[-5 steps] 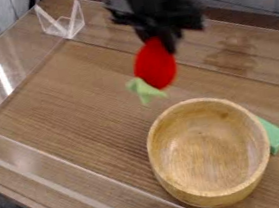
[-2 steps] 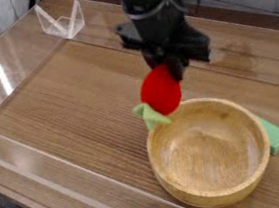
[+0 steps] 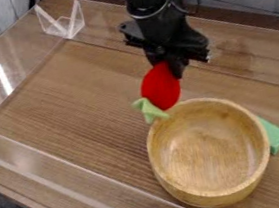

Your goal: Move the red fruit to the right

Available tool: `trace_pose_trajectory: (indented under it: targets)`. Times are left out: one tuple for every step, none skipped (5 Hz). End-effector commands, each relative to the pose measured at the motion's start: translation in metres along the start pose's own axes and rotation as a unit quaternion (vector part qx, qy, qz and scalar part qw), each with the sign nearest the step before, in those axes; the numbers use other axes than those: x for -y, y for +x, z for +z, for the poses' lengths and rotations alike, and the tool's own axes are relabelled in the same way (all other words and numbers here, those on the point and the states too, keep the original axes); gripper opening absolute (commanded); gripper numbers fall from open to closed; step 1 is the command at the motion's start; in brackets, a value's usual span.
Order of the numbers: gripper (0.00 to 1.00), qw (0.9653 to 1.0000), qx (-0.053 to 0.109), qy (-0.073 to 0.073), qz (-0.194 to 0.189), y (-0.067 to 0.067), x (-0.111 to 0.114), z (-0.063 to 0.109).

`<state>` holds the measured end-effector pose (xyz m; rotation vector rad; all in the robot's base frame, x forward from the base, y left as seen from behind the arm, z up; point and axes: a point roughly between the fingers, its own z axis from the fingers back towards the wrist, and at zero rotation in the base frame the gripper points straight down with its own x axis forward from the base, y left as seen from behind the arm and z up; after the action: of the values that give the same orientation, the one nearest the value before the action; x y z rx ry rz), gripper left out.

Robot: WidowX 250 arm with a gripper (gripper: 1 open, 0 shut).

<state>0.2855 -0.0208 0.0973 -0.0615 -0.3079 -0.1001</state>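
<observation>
The red fruit point(image 3: 163, 88) is a matte oval strawberry-like toy with a green leafy end point(image 3: 152, 109) pointing down. It hangs in the air just past the far left rim of the wooden bowl point(image 3: 212, 149). My black gripper point(image 3: 168, 56) comes down from above and is shut on the fruit's upper end. The fruit's top is partly hidden by the fingers.
A flat green piece point(image 3: 275, 136) lies on the table at the bowl's right side. Clear acrylic walls point(image 3: 61, 181) ring the wooden table. A small clear stand point(image 3: 61, 21) sits at the back left.
The gripper, holding the red fruit, has moved right and toward the bowl; in the last half second it barely shifted.
</observation>
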Motion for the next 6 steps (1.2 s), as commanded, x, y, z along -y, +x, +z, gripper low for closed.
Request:
trace_pose_trajectory:
  targets:
    - [0.00,0.9994,0.030,0.013,0.008,0.019,-0.008,0.008]
    - [0.00,0.9992,0.031,0.019,0.018,0.022,-0.011,0.004]
    - [0.00,0.9991,0.031,0.021,0.016,0.019,-0.020,0.001]
    - [0.00,0.9991,0.031,0.025,0.013,0.016,-0.028,-0.003]
    - [0.00,0.9990,0.032,0.030,0.008,0.026,-0.030,0.001]
    - [0.00,0.9989,0.033,0.034,0.003,0.037,-0.028,0.006]
